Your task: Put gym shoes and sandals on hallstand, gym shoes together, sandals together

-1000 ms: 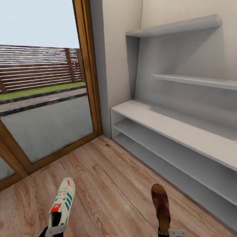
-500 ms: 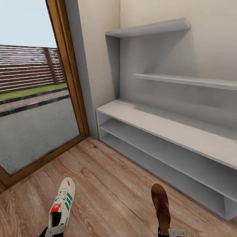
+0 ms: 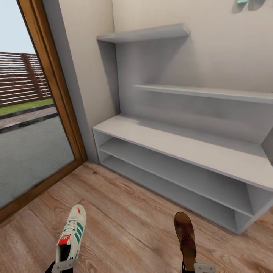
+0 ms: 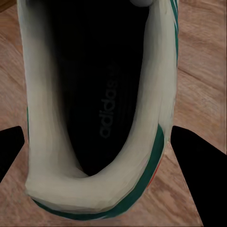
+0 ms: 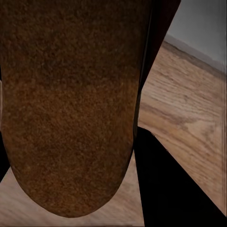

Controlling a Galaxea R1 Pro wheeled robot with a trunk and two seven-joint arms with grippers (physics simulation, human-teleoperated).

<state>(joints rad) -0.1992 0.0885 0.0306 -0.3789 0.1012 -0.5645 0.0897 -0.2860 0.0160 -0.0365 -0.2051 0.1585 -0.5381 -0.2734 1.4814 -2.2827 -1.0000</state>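
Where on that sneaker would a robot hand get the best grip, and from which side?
At the heel end. The gym shoe has a wide open collar with a firm padded rim, seen in the left wrist view, so one finger can go inside and one outside. Coming from behind the heel avoids the laces. The left gripper seems to hold it there.

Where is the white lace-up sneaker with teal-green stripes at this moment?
In the head view the white lace-up sneaker with teal-green stripes is at lower left, held at its heel by the left gripper above the wood-plank floor, left of the dark brown sandal.
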